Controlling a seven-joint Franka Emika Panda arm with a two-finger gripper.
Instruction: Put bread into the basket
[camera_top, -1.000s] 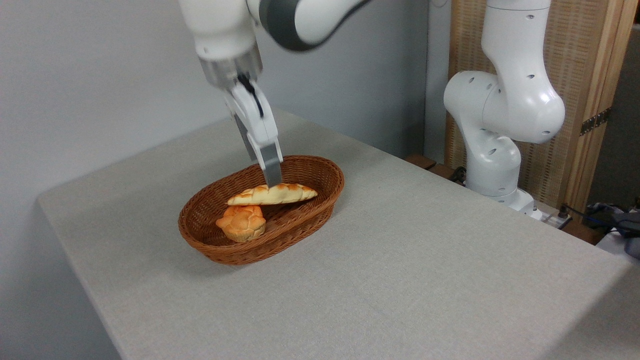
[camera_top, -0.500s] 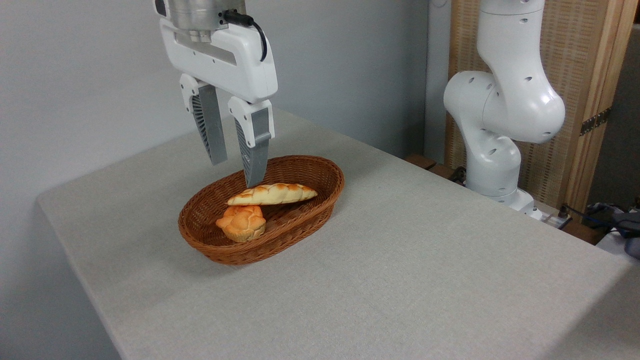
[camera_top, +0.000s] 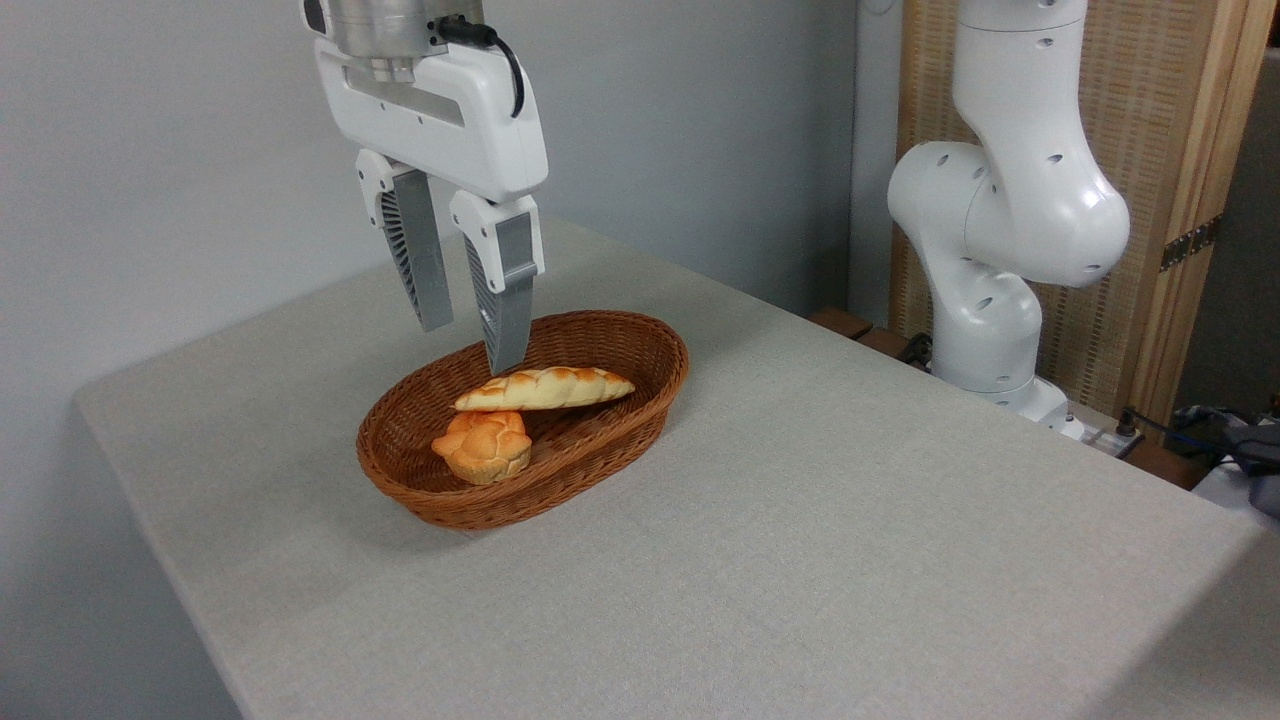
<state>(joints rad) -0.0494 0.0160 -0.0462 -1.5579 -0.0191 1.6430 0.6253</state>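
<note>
Bread (camera_top: 545, 388) in basket (camera_top: 600, 465) beside round bun (camera_top: 483, 446), tool (camera_top: 470, 340) spread, empty, above

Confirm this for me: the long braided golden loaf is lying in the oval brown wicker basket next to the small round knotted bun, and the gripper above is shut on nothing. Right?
Not quite. The two-finger gripper is open, not shut: the camera view shows its grey fingers spread apart above the oval brown wicker basket, empty. The rest stands: the long braided golden loaf lies in the basket next to the small round knotted bun.

Golden-orange braided bread (camera_top: 545, 388) lies in a brown woven basket (camera_top: 640, 420) on a pale grey table (camera_top: 800, 520).
</note>
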